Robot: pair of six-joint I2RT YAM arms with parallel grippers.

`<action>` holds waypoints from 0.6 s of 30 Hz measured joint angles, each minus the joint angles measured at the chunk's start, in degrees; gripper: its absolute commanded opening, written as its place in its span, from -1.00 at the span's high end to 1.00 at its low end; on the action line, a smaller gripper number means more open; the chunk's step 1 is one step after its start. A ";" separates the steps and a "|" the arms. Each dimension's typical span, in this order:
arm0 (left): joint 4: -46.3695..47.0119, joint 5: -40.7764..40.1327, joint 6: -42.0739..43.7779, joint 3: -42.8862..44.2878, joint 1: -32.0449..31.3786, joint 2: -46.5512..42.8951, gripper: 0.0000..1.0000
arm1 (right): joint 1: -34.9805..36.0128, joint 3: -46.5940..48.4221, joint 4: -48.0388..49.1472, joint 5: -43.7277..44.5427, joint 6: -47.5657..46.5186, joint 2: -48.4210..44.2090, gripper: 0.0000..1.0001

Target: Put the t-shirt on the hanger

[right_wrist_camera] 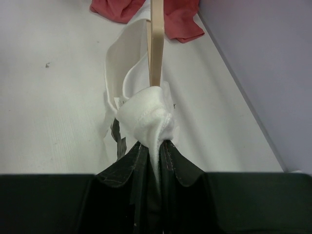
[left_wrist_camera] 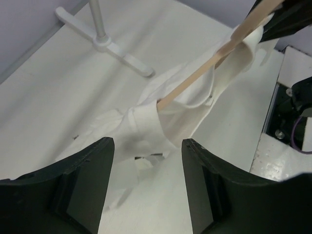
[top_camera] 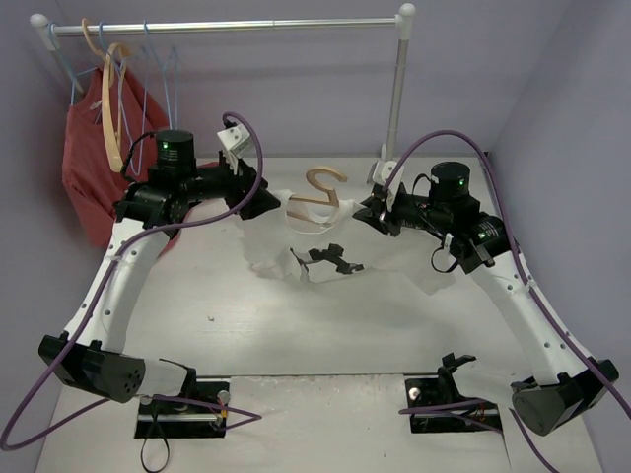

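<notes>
Currently, the t-shirt point(top_camera: 296, 258) hangs bunched in the middle of the table point(top_camera: 296, 335), raised between the two arms. Its lower cloth trails on the surface. The hanger point(top_camera: 317, 197) sits in the upper part of the shirt, hook standing clear above the cloth.

- Right gripper point(right_wrist_camera: 155, 146): jaws closed tight on a wad of white cloth. One wooden arm of the hanger runs out of that wad. Whether the wood itself is pinched cannot be told.
- Left gripper point(left_wrist_camera: 147, 142): jaws wide apart, nothing clamped. The other hanger arm ends in a fold of cloth just ahead of the fingertips.

Status, as judged: insertion is partial. The hanger is inside the garment, but neither shoulder lies smoothly over its arm and the body is crumpled. Remaining: seat both shoulders and let the cloth drop straight.

The red garment point(top_camera: 89, 158) on the rack point(top_camera: 227, 27) hangs well apart, at the far left.
</notes>
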 measured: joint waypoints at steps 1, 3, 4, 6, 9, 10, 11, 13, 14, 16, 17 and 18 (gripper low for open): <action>-1.57 -0.39 1.46 0.00 0.52 -0.31 -0.13 | -0.24 0.00 0.02 -0.24 0.00 0.02 1.00; -3.87 -1.07 4.09 -0.04 1.42 -0.79 -0.13 | -0.31 0.00 0.04 -0.66 0.00 0.17 1.00; -4.68 -1.42 5.27 -0.11 1.77 -0.98 -0.13 | -0.33 0.00 0.04 -0.85 0.00 0.26 1.00; -5.46 -1.77 7.04 -0.44 2.16 -1.14 -0.13 | -0.33 0.00 0.22 -1.22 0.02 0.57 1.00; -5.11 -2.78 9.09 -1.95 2.19 -1.14 -0.12 | -0.33 0.00 0.35 -1.95 0.02 1.07 1.00; -5.05 -3.26 9.77 -2.64 2.16 -1.09 -0.12 | -0.35 0.00 0.37 -2.10 0.02 1.16 1.00; -4.87 -3.72 10.29 -3.23 2.14 -0.96 -0.12 | -0.35 0.00 0.37 -2.29 0.02 1.20 1.00; -4.61 -4.68 11.32 -3.52 2.16 -0.26 -0.12 | -0.35 0.00 0.37 -2.64 0.04 1.22 1.00; -4.20 -5.05 11.76 -3.52 2.16 0.28 -0.12 | -0.35 0.00 0.37 -2.82 0.04 1.22 1.00; -3.52 -5.55 12.63 -3.52 2.16 1.31 -0.11 | -0.39 0.00 0.37 -3.15 0.04 1.22 1.00; -3.19 -5.73 13.00 -3.52 2.16 1.90 -0.07 | -0.44 0.00 0.37 -3.26 0.07 1.22 1.00; -2.89 -5.84 13.25 -3.52 2.16 2.49 -0.06 | -0.50 0.00 0.37 -3.37 0.04 1.22 1.00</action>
